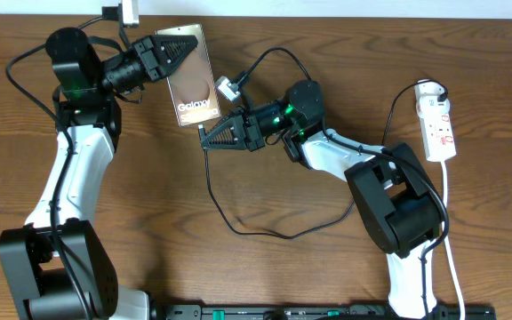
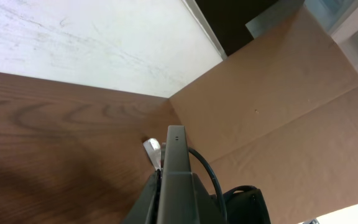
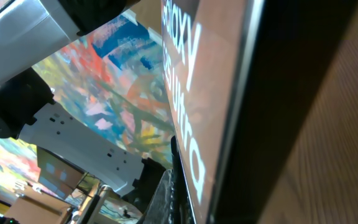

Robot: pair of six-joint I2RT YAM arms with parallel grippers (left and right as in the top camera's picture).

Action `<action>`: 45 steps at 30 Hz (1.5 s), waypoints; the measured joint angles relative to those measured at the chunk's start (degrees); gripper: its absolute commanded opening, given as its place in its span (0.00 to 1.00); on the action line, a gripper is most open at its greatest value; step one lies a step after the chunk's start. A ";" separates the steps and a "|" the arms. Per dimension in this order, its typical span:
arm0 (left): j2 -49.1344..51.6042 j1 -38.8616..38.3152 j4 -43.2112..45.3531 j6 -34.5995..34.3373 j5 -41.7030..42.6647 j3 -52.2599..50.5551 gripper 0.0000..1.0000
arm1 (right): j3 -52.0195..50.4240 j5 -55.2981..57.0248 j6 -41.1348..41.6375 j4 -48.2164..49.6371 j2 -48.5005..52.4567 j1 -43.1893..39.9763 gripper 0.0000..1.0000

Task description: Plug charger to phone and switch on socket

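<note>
Left gripper (image 1: 169,52) was clamped on the phone (image 1: 192,80) at the end away from the right arm. It held the phone face up, apparently raised and tilted off the table (image 1: 327,267). Right gripper (image 1: 210,136) sat just beside the phone's near end, fingers drawn together, with the charger (image 1: 238,227) cable trailing from their tips. We could see the connector. Socket (image 1: 439,120) lay well apart, at the right.

Our judgement: insertion in hand. Square the tip to the phone's long axis, push slowly while the left arm braces, and mind that cable slack does not drag the tip sideways.
</note>
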 measured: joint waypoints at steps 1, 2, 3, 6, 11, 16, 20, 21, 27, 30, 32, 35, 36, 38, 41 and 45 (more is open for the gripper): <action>0.00 0.00 0.00 0.00 0.13 0.00 0.08 | 0.00 0.00 0.00 0.00 0.00 -0.02 0.01; 0.00 0.00 0.00 0.00 0.24 0.00 0.07 | 0.00 0.00 0.00 0.00 0.00 -0.09 0.01; 0.00 0.00 0.00 0.00 0.33 0.00 0.08 | 0.00 0.00 0.00 0.00 0.00 -0.09 0.01; 0.00 0.00 0.00 0.00 0.74 0.00 0.07 | 0.00 0.00 0.00 0.00 0.00 -0.09 0.01; 0.00 0.00 0.00 0.00 1.27 0.00 0.07 | 0.00 -0.07 0.00 0.00 0.00 -0.09 0.01; 0.00 0.00 0.00 0.02 1.31 0.00 0.07 | 0.00 -0.07 0.00 0.00 0.00 -0.09 0.01; 0.00 0.00 0.02 0.42 1.29 0.00 0.07 | 0.00 0.04 0.02 0.00 0.00 -0.09 0.01; 0.00 0.00 0.02 0.44 1.29 0.00 0.08 | 0.00 0.04 0.02 0.00 0.00 -0.09 0.01; 0.00 0.00 0.04 0.63 1.27 0.00 0.07 | 0.00 0.20 0.02 0.00 0.00 -0.09 0.01; 0.00 0.00 0.07 0.87 1.27 0.00 0.07 | 0.00 0.26 0.07 0.00 0.00 -0.09 0.01; 0.00 0.00 0.09 1.31 1.33 0.00 0.07 | 0.00 0.31 0.28 -0.02 0.00 -0.09 0.01; 0.00 0.00 0.17 1.77 1.66 0.00 0.08 | 0.00 0.26 0.48 -0.07 0.00 -0.09 0.01; 0.00 0.00 0.17 1.81 1.68 0.00 0.07 | 0.00 0.26 0.48 -0.09 0.00 -0.09 0.01; 0.00 0.00 0.17 1.97 1.73 0.00 0.07 | 0.00 0.26 0.50 -0.13 0.00 -0.09 0.01; 0.00 0.00 0.22 2.47 2.10 0.00 0.07 | 0.00 0.20 0.50 -0.15 0.00 -0.09 0.01; 0.00 0.00 0.24 2.86 2.56 0.00 0.07 | 0.00 0.04 0.50 -0.17 0.00 -0.07 0.01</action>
